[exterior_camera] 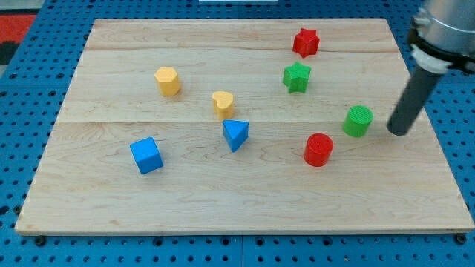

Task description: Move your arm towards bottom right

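Observation:
My tip [398, 133] rests on the wooden board [223, 200] near its right edge, a little to the right of the green cylinder [358, 121]. The red cylinder [318, 149] lies to the tip's lower left. The green star [297, 76] and the red star [305, 42] stand towards the view's top, left of the rod. The blue triangular block [235, 134], the yellow heart [223, 103], the yellow hexagonal block [168, 81] and the blue cube [145, 155] lie further to the view's left.
The board lies on a blue perforated table [15, 148]. The arm's grey body [441, 30] hangs over the board's top right corner.

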### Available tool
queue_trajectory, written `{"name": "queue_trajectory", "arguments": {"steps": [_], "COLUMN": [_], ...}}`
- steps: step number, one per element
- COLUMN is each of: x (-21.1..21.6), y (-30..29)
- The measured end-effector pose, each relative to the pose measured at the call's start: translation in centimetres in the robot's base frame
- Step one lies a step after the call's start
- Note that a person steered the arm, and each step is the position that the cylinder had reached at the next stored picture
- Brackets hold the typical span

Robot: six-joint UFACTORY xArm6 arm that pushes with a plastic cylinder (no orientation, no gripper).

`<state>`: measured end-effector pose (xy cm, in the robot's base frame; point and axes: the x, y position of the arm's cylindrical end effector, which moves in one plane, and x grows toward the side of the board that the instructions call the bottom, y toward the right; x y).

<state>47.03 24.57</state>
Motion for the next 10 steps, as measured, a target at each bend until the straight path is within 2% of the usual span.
{"name": "queue_trajectory", "arguments": {"steps": [1, 2, 3, 4, 5, 7, 10], "x": [-3.0, -4.6, -4.8, -4.3, -1.6, 6.8, 9.9], "y": [-6.7, -10.2, -8.6, -4.4, -1.1, -1.6, -3.0]}}
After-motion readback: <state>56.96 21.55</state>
